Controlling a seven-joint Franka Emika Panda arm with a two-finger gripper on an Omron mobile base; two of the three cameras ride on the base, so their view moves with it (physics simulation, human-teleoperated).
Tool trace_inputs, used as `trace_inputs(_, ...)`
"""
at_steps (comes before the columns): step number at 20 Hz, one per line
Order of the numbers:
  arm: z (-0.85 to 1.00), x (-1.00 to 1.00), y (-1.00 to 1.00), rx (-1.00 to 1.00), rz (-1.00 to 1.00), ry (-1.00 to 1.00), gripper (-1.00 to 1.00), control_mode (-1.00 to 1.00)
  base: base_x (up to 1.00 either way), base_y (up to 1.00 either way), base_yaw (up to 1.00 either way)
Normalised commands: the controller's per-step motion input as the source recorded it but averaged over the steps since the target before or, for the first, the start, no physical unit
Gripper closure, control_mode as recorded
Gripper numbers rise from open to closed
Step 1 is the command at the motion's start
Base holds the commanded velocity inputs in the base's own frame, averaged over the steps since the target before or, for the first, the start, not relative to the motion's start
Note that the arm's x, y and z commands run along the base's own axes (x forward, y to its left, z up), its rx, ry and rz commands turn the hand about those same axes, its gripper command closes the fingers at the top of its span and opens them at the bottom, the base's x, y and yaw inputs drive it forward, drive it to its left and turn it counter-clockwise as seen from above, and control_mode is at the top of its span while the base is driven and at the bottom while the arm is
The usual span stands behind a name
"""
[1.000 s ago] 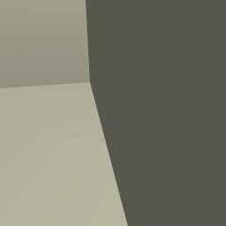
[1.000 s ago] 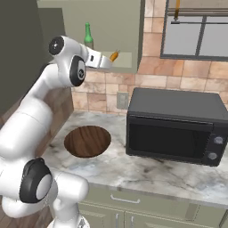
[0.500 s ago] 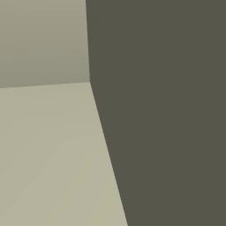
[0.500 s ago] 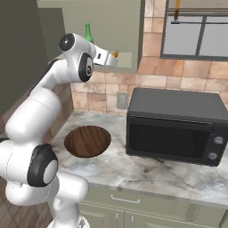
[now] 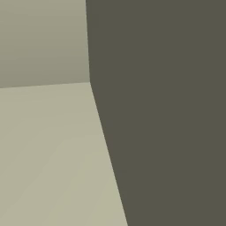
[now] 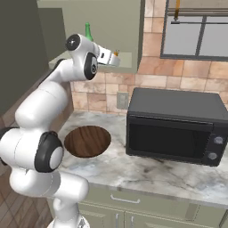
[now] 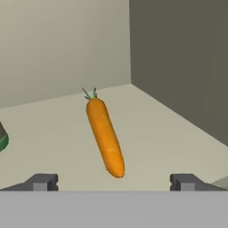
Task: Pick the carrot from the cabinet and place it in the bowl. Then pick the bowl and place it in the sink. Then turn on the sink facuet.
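Carrot (image 7: pixel 105 136), a small orange tapered root with a short green stem tip, lies flat on the pale cabinet shelf (image 7: pixel 169 138), its stem pointing toward 12 o'clock in the hand view and its narrow end coming down between the two dark fingertips (image 7: pixel 42 181) of the claw (image 7: pixel 114 182), which stand wide apart and hold nothing. From the right base view the claw (image 6: pixel 115 59) is at the mouth of the open wall cabinet, with a green glass bottle (image 6: pixel 88 32) just behind the wrist at about 11 o'clock. The likeliest trouble, in my judgement, is the grasp itself: the carrot is round and tapered, so if the jaws close near the thin tip it could squirt forward or roll away deeper into the shelf. Reaching further in also brings the hand close to the bottle, whose green base (image 7: pixel 2 141) shows at 9 o'clock, and a sideways nudge could tip it. The dark cabinet wall (image 7: pixel 187 67) toward 3 o'clock leaves little room on that side. The wide, shallow, dark brown wooden bowl (image 6: pixel 87 141) waits on the marbled worktop (image 6: pixel 147 171) below, beside a black microwave oven (image 6: pixel 176 127); a loose grip could drop the carrot outside it on the way down.
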Motion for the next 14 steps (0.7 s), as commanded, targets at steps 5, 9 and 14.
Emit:
trace_inputs(5, -0.02, 0.34, 0.00, 0.00, 0.00, 0.00, -1.00, -1.00, 0.00, 0.00, 0.00)
trace_inputs(9, -0.06, 0.29, 0.00, 0.00, 0.00, 0.00, -1.00, -1.00, 0.00, 0.00, 0.00)
trace_inputs(14, -0.11, 0.18, 0.00, 0.00, 0.00, 0.00, -1.00, -1.00, 0.00, 0.00, 0.00)
